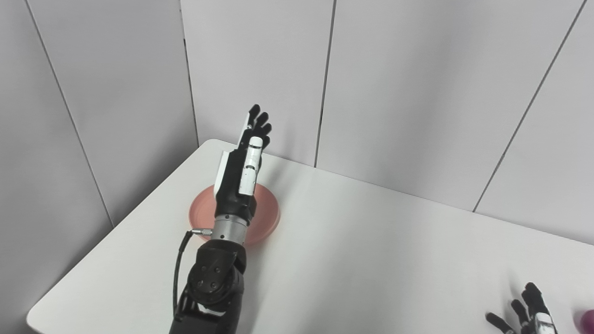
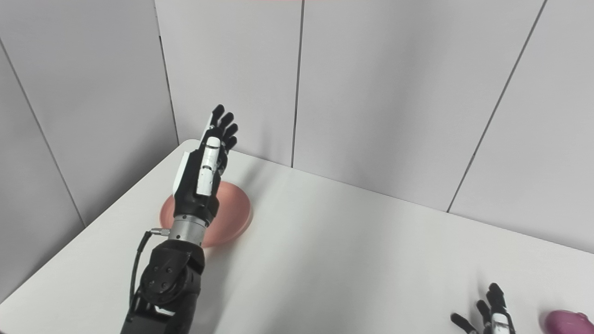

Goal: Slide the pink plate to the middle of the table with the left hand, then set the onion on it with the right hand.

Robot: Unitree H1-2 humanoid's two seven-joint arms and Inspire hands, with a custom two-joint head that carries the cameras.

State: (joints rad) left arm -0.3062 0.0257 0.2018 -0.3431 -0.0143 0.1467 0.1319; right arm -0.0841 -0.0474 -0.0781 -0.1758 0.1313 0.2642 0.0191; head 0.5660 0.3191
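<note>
Plate (image 2: 232, 218) of pink, left of centre in the frame, looked light, stiff and slick; pressing its far rim seemed best. Left hand (image 2: 202, 178) hovered over it, fingers straight and empty. At lower right, the right hand (image 2: 492, 313) was spread beside what was probably the onion (image 2: 566, 322).

Pink plate (image 2: 232, 218) far-left, purple onion (image 2: 564, 321) apparently near-right.

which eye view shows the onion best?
Right eye view: the purple onion shows as a rounded shape at the bottom right edge, beside the right hand. Left eye view catches only a blurred sliver at its corner.
</note>
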